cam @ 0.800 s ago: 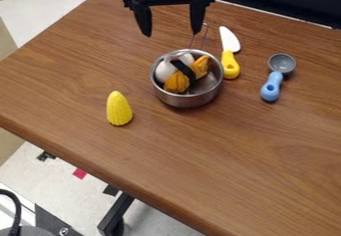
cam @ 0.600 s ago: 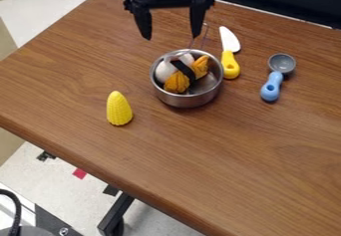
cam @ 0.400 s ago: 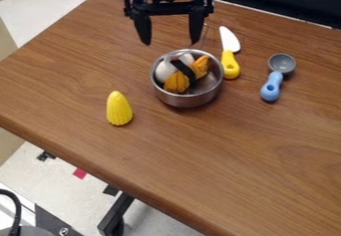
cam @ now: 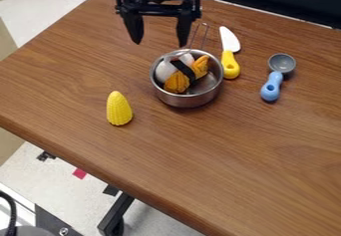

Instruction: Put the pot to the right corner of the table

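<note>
The black gripper (cam: pixel 160 43) hangs open over the upper part of the brown wooden table (cam: pixel 246 165), its two fingers spread above and slightly left of the pot. Just below it, the small silver metal pot (cam: pixel 186 99) stands upright near the upper middle of the table. Its thin wire handle sticks up toward the back. Inside the pot lie a white rounded piece (cam: pixel 164 71) and an orange piece with a black band (cam: pixel 176 82).
A yellow corn cob (cam: pixel 119 109) stands left of and below the pot. Behind the pot on its right lies a knife with a yellow handle (cam: pixel 230 64); farther right is a grey scoop with a blue handle (cam: pixel 271 86). The table's front edge slants down to the right.
The gripper has come down into view from the top edge, then shifted a little to the left, staying open. The pot and the other objects have kept their places.
</note>
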Controlling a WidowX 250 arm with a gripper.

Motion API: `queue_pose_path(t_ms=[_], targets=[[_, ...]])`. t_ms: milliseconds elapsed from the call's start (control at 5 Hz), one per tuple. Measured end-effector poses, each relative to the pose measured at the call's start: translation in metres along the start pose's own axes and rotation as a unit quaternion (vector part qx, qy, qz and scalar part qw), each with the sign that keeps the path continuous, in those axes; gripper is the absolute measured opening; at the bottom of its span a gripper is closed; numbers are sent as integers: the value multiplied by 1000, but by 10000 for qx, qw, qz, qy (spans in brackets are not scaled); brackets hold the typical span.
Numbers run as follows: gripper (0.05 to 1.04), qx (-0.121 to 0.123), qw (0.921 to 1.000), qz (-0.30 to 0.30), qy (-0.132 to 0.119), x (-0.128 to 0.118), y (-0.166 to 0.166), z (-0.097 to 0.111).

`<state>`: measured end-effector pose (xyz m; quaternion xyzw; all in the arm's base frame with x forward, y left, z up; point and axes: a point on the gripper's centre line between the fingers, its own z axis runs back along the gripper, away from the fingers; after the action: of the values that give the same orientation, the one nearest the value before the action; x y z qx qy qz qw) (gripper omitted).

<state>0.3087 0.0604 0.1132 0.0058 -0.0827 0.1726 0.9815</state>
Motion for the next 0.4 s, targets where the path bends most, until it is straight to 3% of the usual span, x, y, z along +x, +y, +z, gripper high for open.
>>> queue_pose_path(t_ms=[400], targets=[[999, -16, 9955, -948, 86, -12, 15, -18]])
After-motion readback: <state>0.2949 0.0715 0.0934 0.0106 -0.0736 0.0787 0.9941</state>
